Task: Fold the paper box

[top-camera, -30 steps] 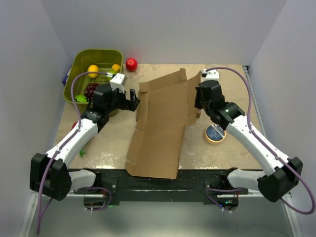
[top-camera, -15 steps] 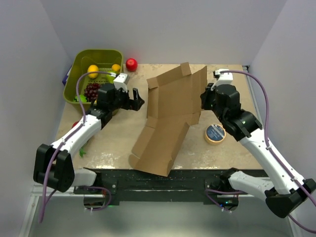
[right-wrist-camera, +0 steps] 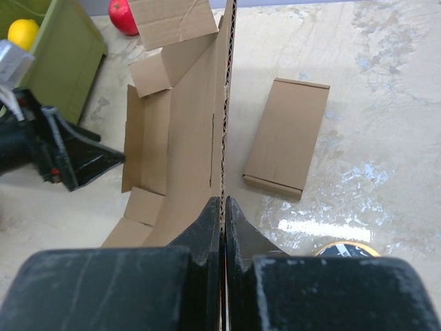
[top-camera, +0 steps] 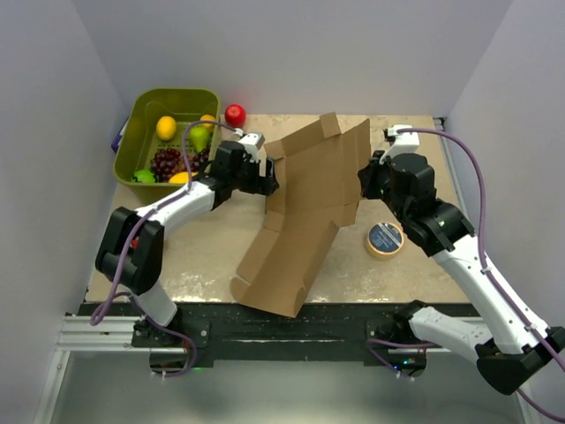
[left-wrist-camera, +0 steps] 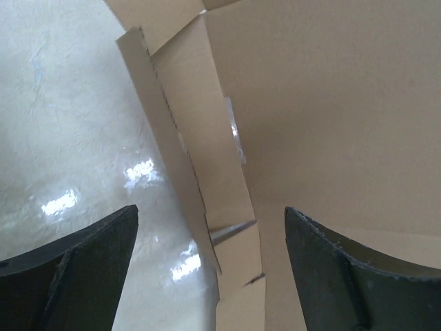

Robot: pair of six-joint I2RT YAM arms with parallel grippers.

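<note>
At the far left corner of the worktop (top-camera: 190,256) sat a green bin (top-camera: 141,110) holding a lemon (top-camera: 166,128) and dark grapes (top-camera: 163,162), with a red apple (top-camera: 235,115) just beside it on the right. The left tool (top-camera: 267,177) reached across to the left edge of the paper box (top-camera: 305,208). In its wrist view its fingers (left-wrist-camera: 89,255) stood spread wide apart, with a narrow flap of the box between them; whether they touched the cardboard could not be told.

The paper box occupied the middle of the worktop. Its far half stood nearly upright, and its near half sloped down to the front edge. The right tool (top-camera: 364,181) was clamped on the box's right edge, and the wrist view showed both fingers (right-wrist-camera: 207,227) pressed flat against the thin corrugated wall.

A small flat cardboard piece (right-wrist-camera: 286,138) lay on the worktop to the right of the raised wall. A tape roll (top-camera: 385,238) lay nearer, under the right arm.
</note>
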